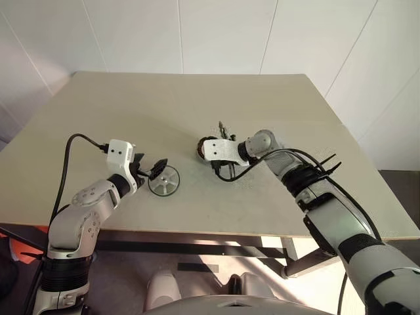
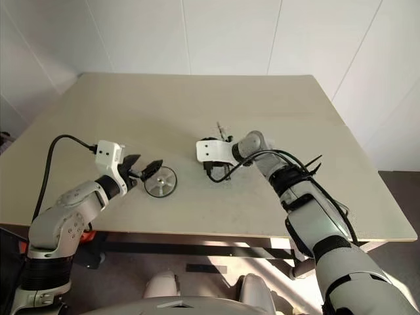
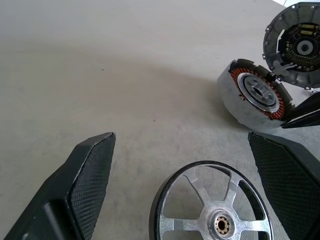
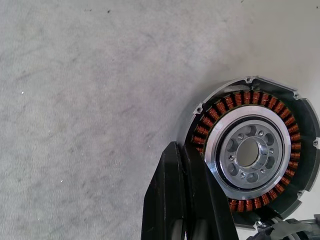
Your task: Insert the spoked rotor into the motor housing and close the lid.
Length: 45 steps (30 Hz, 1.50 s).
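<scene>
Left gripper (image 3: 190,185) fingers spread wide, straddling spoked rotor (image 1: 164,180), not touching. Rotor flat on table (image 1: 197,105): thin metal, likely light, stiff; take by rim, spare 6 spokes. Motor housing (image 4: 255,155) tilted near table centre, likely heavy, slick; right gripper (image 4: 185,200) pinched together on its rim. Lid (image 3: 295,42) just beyond.

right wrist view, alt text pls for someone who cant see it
The right gripper, its black fingers shut on the rim of the motor housing, holds the housing face-on, showing a ring of copper windings around a silver hub. Behind lies the pale table.
</scene>
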Available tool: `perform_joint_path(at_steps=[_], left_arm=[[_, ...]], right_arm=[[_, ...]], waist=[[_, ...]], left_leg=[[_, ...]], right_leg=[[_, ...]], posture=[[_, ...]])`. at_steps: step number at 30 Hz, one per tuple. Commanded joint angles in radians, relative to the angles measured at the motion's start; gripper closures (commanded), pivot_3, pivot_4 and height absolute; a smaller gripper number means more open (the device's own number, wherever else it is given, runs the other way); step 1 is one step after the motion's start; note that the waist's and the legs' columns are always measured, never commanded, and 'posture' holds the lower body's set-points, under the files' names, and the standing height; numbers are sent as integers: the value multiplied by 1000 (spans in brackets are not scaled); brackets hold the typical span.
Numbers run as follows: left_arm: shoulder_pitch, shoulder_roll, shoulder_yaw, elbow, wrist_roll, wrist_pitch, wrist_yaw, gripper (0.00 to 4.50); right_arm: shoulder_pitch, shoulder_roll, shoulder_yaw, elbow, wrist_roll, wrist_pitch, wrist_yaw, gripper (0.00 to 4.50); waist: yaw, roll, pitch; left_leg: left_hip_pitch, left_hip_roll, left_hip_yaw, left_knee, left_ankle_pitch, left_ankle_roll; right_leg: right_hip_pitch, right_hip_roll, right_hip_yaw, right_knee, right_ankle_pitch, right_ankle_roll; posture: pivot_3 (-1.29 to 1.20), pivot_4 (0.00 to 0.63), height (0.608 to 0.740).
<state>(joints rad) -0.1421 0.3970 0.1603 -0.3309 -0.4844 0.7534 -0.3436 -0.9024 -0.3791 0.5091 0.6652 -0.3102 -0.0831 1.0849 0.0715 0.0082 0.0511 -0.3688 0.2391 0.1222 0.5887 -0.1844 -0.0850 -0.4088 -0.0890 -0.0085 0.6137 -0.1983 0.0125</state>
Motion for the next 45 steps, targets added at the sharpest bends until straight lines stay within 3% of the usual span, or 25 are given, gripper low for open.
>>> perform_joint_path(at_steps=[1, 15, 44, 45], left_arm=[[-11, 0, 0, -31, 2, -10, 2, 0], [-15, 1, -5, -19, 5, -12, -1, 0], [-16, -6, -16, -3, 12, -22, -5, 0], [-17, -6, -16, -1, 12, -22, -5, 0]], right_arm=[[23, -50, -44, -175, 38, 22, 49, 4494], [192, -132, -49, -530, 76, 195, 110, 4494], [230, -201, -36, -648, 82, 239, 127, 4494], [228, -200, -36, -645, 84, 241, 129, 4310]], waist=[[-1, 0, 0], [-2, 0, 0], [-2, 0, 0], [-2, 0, 0]], left_leg=[[0, 0, 0, 0, 0, 0], [1, 1, 0, 1, 0, 0], [1, 1, 0, 3, 0, 1], [1, 1, 0, 3, 0, 1]], right_leg=[[0, 0, 0, 0, 0, 0], [0, 1, 1, 2, 0, 0], [0, 1, 1, 3, 0, 0], [0, 1, 1, 3, 0, 0]], posture=[[0, 0, 740], [0, 0, 740], [0, 0, 740], [0, 0, 740]])
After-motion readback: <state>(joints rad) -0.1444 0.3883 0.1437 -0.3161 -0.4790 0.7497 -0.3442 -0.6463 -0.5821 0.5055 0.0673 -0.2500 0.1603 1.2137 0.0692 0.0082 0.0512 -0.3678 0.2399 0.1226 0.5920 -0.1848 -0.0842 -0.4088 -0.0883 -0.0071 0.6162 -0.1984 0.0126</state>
